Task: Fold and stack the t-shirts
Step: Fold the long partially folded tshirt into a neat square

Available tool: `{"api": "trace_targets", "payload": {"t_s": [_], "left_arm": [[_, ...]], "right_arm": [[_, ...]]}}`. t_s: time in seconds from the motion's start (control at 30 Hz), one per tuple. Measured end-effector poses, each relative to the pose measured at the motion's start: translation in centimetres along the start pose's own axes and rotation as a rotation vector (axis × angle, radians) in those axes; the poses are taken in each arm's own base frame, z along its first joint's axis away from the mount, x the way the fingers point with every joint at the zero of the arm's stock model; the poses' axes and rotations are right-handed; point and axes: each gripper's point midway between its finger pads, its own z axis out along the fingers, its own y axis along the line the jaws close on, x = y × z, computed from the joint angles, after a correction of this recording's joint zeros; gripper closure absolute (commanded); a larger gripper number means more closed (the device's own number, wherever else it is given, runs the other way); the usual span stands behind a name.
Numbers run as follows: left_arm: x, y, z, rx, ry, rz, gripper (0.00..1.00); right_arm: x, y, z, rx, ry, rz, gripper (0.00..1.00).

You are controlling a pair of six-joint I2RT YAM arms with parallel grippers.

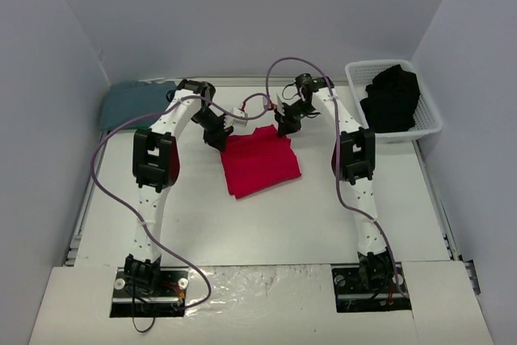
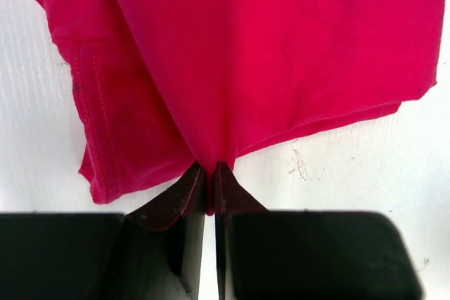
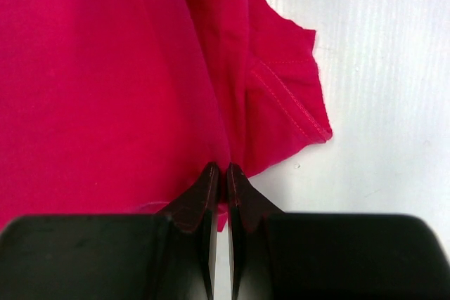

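Closest to the overhead lens, at the bottom edge: the black left arm base (image 1: 149, 284) and the black right arm base (image 1: 371, 280), bolted side by side.

Beyond them, widest of all: the flat white surface (image 1: 266, 232), closed in by pale walls on three sides.

At its middle: a bright red cloth t-shirt (image 1: 260, 166) (image 2: 281, 54) (image 3: 105, 68), folded into a rough rectangle, slightly skewed, flat on the surface except along the far edge.

In the far right corner: a white plastic slatted basket (image 1: 408, 135), rectangular, holding a black cloth t-shirt (image 1: 392, 98) bunched in a heap and rising above the rim.

In the far left corner, outside the basket: a slate blue-grey cloth t-shirt (image 1: 137, 103), laid flat on the surface, well apart from the red one.

Along both white arms: thin purple-grey cables (image 1: 109, 147), hanging in loose loops.

Left end effector (image 1: 216, 139) (image 2: 211, 173): clenched on the far left corner of the red t-shirt, dark fingers pressed together, cloth drawn to a peak between them, a stitched hem just left of the pinch.

Right end effector (image 1: 284, 128) (image 3: 219, 173): clenched likewise on the far right corner of the same t-shirt, a hemmed flap of cloth just right of the pinch.
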Motion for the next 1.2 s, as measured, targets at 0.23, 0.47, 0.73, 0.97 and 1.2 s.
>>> {"api": "trace_targets", "payload": {"t_s": [0.23, 0.47, 0.73, 0.97, 1.2], "left_arm": [[0.6, 0.7, 0.5, -0.003, 0.004, -0.015, 0.86], [1.8, 2.0, 0.5, -0.034, 0.034, -0.066, 0.71], [1.4, 4.6, -1.4, -0.214, 0.044, -0.137, 0.67], [-1.7, 3.1, -8.7, -0.522, -0.018, -0.229, 0.67], [-1.7, -0.3, -11.7, -0.659, -0.066, -0.323, 0.67]], "right_arm": [[0.3, -1.1, 0.5, 0.028, -0.001, 0.023, 0.78], [0.9, -3.0, -0.2, 0.102, 0.007, 0.036, 0.56], [1.5, -3.7, -0.7, 0.185, 0.039, 0.089, 0.53], [-3.1, -1.3, -6.6, 0.295, 0.033, 0.053, 0.50], [-7.7, 1.7, -12.2, 0.431, -0.005, 0.092, 1.00]]}}
